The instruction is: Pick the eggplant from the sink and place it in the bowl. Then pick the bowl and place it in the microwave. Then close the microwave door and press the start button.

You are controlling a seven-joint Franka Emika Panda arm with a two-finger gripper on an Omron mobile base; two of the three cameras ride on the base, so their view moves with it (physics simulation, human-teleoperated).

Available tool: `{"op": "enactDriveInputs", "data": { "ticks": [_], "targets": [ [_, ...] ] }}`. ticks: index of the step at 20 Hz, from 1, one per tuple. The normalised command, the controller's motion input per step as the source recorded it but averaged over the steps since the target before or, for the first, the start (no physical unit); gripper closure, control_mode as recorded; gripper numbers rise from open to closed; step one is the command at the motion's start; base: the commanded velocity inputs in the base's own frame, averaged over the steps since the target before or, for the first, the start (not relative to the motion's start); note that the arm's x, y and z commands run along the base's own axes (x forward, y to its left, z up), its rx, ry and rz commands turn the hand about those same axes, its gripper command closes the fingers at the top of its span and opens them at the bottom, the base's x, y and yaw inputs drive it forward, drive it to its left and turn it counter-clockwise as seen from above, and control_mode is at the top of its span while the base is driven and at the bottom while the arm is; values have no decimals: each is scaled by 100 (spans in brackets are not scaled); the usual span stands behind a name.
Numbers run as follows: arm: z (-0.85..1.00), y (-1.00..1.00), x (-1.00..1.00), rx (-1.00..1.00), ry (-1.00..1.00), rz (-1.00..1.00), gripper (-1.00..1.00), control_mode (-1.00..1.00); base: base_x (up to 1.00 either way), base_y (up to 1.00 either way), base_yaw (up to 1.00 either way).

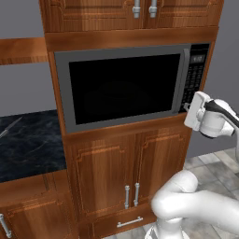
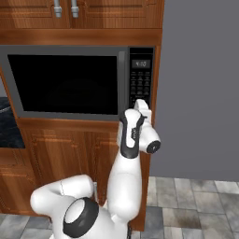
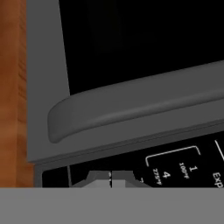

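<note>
The microwave [image 1: 126, 84] sits built into wooden cabinetry, and its door [image 1: 123, 86] is closed, the dark glass hiding the inside. The long grey handle [image 3: 131, 105] runs beside the black keypad panel [image 1: 196, 70] [image 2: 140, 81]. My gripper [image 1: 187, 107] [image 2: 139, 102] is shut, with its fingertips [image 3: 110, 178] pressed together right at the lower end of the keypad [image 3: 175, 166], holding nothing. The eggplant and the bowl are hidden, and the sink is out of view.
Wooden cabinet doors [image 1: 130, 172] with metal handles stand below the microwave, with more cabinets above. A dark marble counter [image 1: 28, 140] lies to the left. A grey wall [image 2: 200, 93] and tiled floor [image 2: 196, 205] are to the right.
</note>
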Motion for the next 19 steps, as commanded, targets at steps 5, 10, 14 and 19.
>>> {"op": "enactDriveInputs", "data": {
  "ticks": [5, 10, 14, 19],
  "targets": [
    [-5, -3, 45, 0, 0, 0, 100, -100, 0, 0, 0],
    [-14, 0, 39, 0, 0, 0, 100, -100, 0, 0, 0],
    [-10, 0, 12, 0, 0, 0, 100, -100, 0, 0, 0],
    [0, 0, 0, 0, 0, 0, 100, -100, 0, 0, 0]
  ]
}}
